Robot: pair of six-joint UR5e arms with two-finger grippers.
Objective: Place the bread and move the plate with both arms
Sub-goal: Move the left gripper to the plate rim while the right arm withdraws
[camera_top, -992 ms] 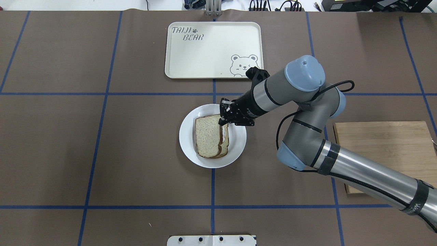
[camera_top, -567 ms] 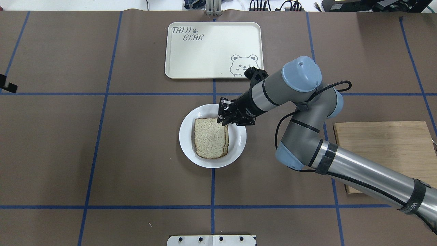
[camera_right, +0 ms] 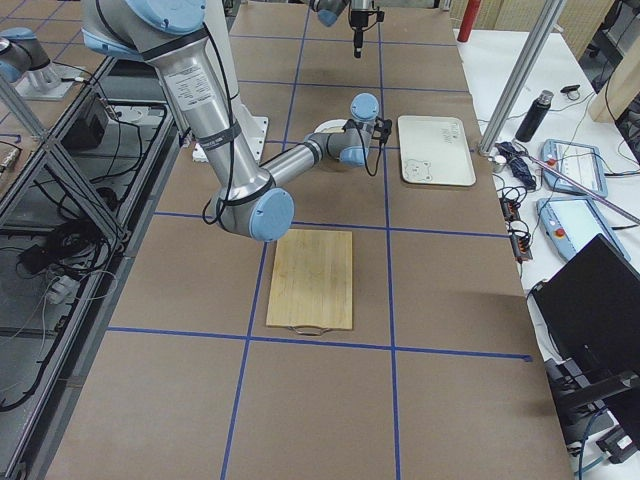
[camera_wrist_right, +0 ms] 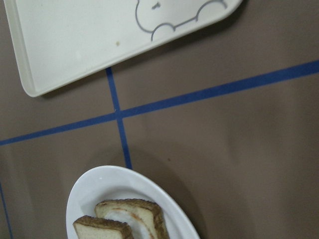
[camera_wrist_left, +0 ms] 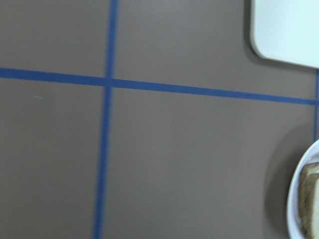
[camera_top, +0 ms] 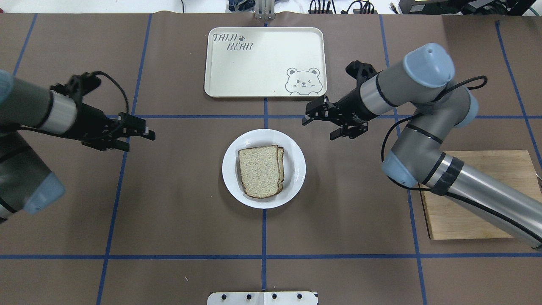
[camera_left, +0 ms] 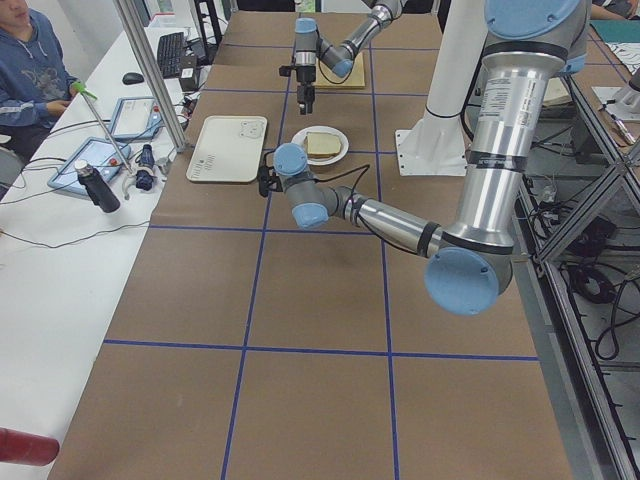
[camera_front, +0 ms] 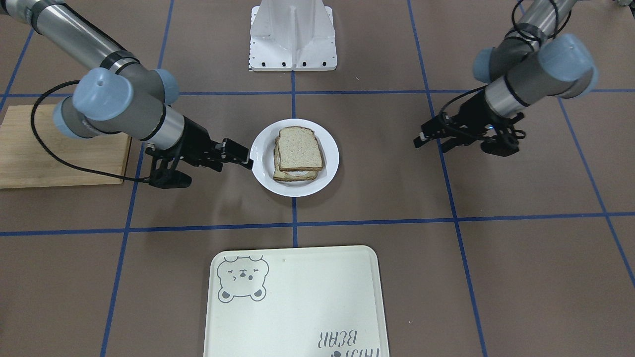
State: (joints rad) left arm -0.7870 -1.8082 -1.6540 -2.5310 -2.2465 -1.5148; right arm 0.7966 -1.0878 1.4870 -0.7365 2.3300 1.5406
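Note:
The plain bread slice (camera_top: pixel 258 171) lies flat on top of a second slice with egg on the round white plate (camera_top: pixel 296 169) at the table's middle. Both also show in the front view, bread (camera_front: pixel 299 148) and plate (camera_front: pixel 330 168). My right gripper (camera_top: pixel 318 126) is open and empty, raised above the table just right of and behind the plate. In the front view the right gripper (camera_front: pixel 238 157) lines up with the plate's rim. My left gripper (camera_top: pixel 136 140) is open and empty, well to the plate's left; it also shows in the front view (camera_front: pixel 430 145).
A cream bear tray (camera_top: pixel 254 63) lies behind the plate. A wooden cutting board (camera_top: pixel 478 178) lies under my right arm at the right. The white robot base plate (camera_top: pixel 262 298) is at the near edge. Blue tape lines cross the brown table cover.
My right gripper has let go of the bread and pulled back to the right. The bread now lies flat on the stack. My left arm has come in from the left.

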